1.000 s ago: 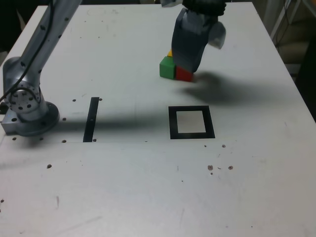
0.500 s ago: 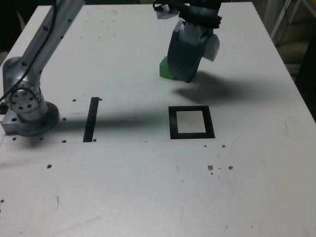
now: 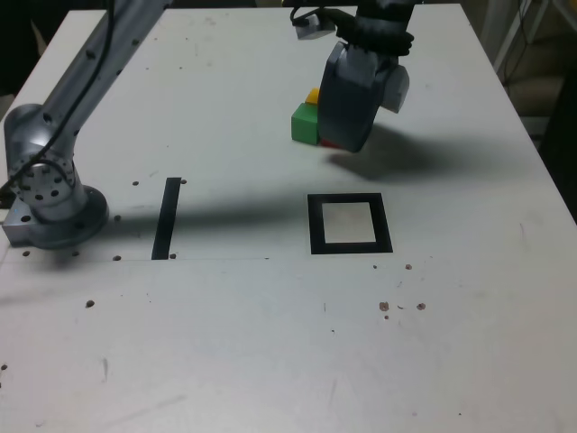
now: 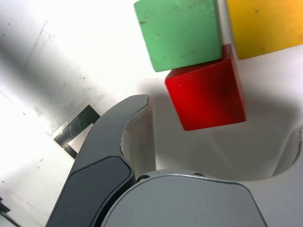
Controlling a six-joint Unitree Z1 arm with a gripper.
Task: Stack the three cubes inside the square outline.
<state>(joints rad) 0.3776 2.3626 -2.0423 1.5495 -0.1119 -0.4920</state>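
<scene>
- Red matte cube [image 4: 206, 94] sits between the open, empty fingers of the grey claw [image 4: 220, 142], so I judge it the first pick.
- Lower squarely and close on the red faces alone; the green matte cube [image 4: 180, 30] and yellow matte cube [image 4: 265, 23] crowd it and may get nudged.
- Count: three cubes, clustered on the white table [image 3: 225, 343], none stacked.
- One thick black square outline [image 3: 350, 224] lies empty, well apart from them.

The exterior view looks down across the whole table [image 3: 270, 361] from high in front, while the wrist view sits close above the cubes [image 4: 206, 94] (both show them).
</scene>
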